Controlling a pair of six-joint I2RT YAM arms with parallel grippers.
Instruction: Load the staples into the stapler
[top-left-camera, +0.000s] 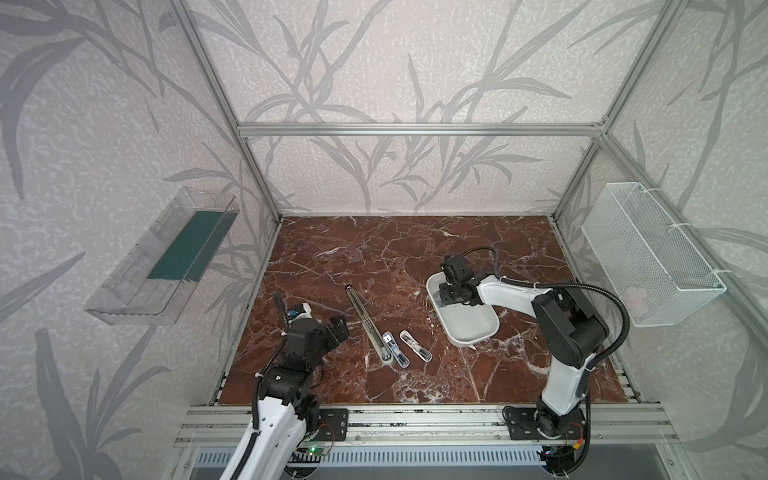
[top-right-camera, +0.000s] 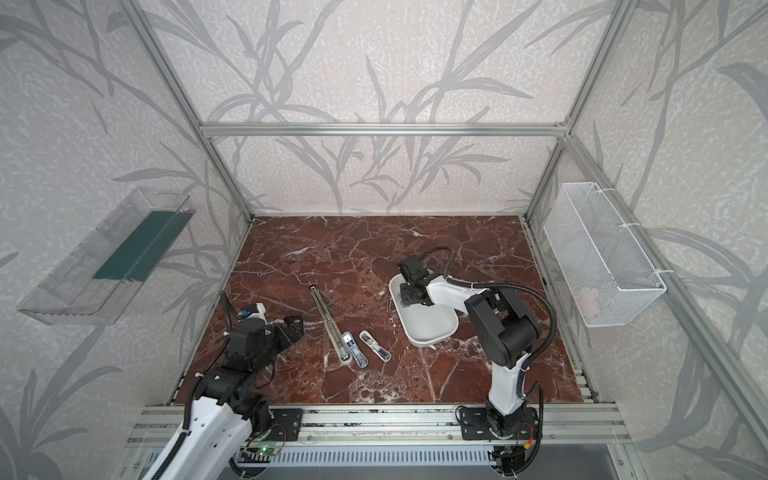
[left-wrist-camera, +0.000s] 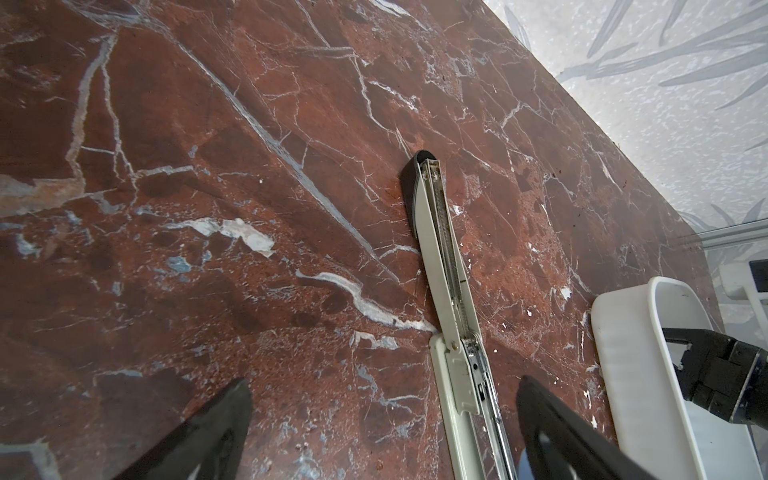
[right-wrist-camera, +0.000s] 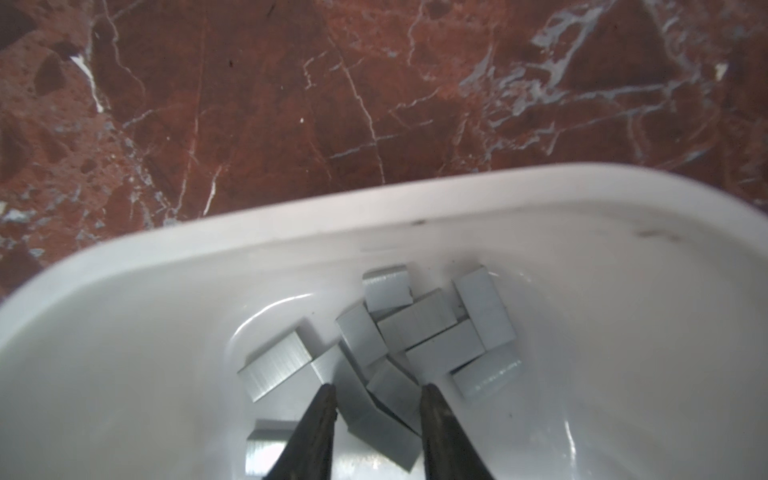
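Red-brown marble table (top-left-camera: 374, 257), both top views: one stapler (top-left-camera: 368, 322) opened flat, left of centre. Two small clear pieces (top-left-camera: 415, 351) just right of its near end. One white tray (top-left-camera: 469, 328) right of centre. Left gripper (top-left-camera: 338, 328) near stapler, not touching. Right gripper (top-left-camera: 444, 301) down in tray's far end.

Left wrist: two fingers (left-wrist-camera: 224, 419) spread wide, nothing between.

Right wrist: staples (right-wrist-camera: 415, 324), roughly eleven strips heaped in tray. Two fingertips (right-wrist-camera: 326, 399) apart, astride pile; gripping or not, cannot tell.
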